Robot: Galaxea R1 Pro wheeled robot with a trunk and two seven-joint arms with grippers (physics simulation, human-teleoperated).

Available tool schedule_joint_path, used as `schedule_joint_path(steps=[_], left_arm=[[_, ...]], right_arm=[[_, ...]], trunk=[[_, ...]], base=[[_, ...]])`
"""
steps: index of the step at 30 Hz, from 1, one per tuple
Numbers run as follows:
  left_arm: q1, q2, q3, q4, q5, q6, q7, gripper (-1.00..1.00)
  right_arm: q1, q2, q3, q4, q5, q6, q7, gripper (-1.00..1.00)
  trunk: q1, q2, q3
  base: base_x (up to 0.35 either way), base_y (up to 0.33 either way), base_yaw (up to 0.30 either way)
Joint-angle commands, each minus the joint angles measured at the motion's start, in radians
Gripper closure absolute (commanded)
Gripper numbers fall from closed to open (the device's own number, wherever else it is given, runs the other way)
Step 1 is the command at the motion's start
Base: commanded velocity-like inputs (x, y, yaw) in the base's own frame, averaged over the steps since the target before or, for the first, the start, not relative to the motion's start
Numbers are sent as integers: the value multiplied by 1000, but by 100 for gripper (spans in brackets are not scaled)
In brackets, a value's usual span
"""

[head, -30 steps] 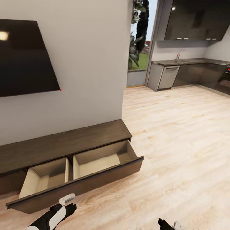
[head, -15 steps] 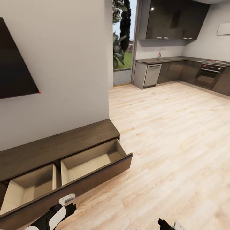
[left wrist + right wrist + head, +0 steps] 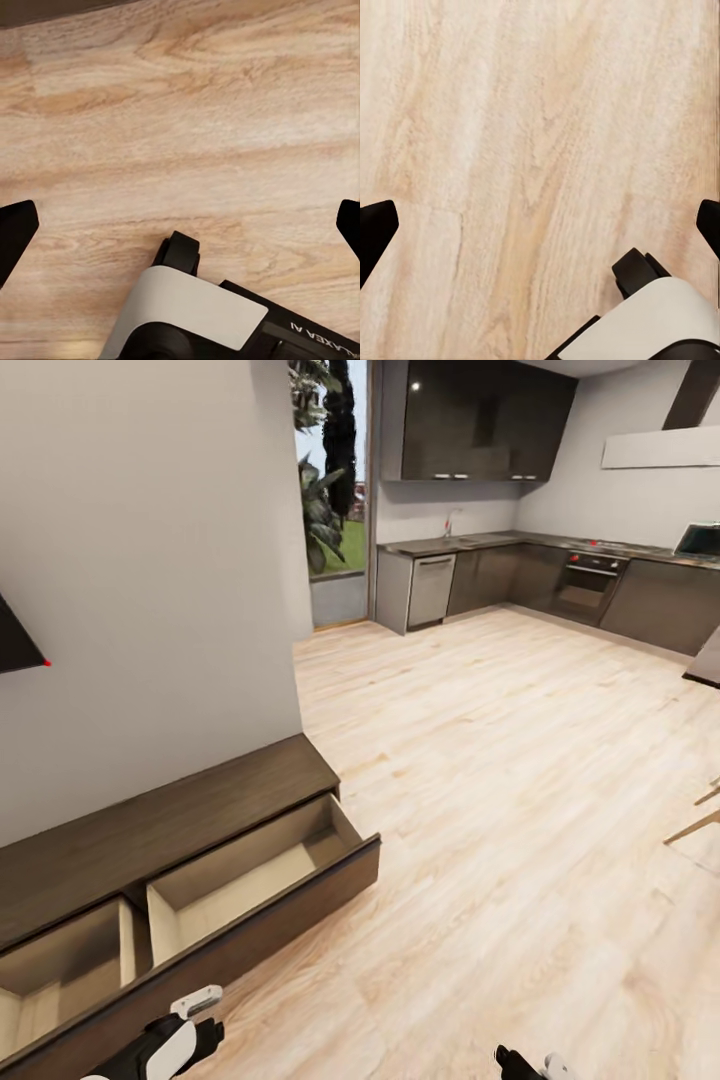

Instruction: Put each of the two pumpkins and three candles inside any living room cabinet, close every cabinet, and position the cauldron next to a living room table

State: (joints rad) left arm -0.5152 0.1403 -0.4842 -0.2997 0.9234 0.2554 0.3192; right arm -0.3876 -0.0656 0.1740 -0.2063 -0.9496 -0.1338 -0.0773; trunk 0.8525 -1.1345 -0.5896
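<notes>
The cabinet [image 3: 150, 825], a long low dark brown unit, runs along the white wall at the lower left of the head view. Its wide drawer [image 3: 262, 926] is pulled out, and both pale wood compartments [image 3: 240, 870] look empty. My left arm [image 3: 165, 1050] and right arm [image 3: 530, 1065] hang low at the picture's bottom edge, in front of the drawer. In the wrist views my left gripper [image 3: 180, 225] and right gripper [image 3: 540, 225] stand open over bare wooden floor with nothing between the fingers. The pumpkins, candles, cauldron and table are out of view.
Light wooden floor [image 3: 500, 760] stretches ahead to a dark kitchen [image 3: 480, 575] with an oven [image 3: 590, 580]. A glass door with plants [image 3: 325, 510] is beside it. A TV corner [image 3: 20, 645] hangs on the wall. Wooden legs [image 3: 695, 820] poke in at the right edge.
The camera has swung to the right: the cabinet and the TV have slid towards the picture's left and more of the kitchen shows. The arms keep their pose.
</notes>
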Motion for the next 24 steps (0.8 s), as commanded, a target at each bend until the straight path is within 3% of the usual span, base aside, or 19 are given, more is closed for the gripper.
schedule_joint_path(steps=[1,24], left_arm=[[0,2,-8,-1,7,4,8,-100],[0,-2,-11,2,2,1,6,-100]], right_arm=[[-1,0,9,-1,-8,-3,-6,-100],[-1,0,5,-1,-10,-4,-3,-100]], trunk=[[0,-1,-1],[0,-1,-9]], base=[[0,0,-276],[0,0,-276]])
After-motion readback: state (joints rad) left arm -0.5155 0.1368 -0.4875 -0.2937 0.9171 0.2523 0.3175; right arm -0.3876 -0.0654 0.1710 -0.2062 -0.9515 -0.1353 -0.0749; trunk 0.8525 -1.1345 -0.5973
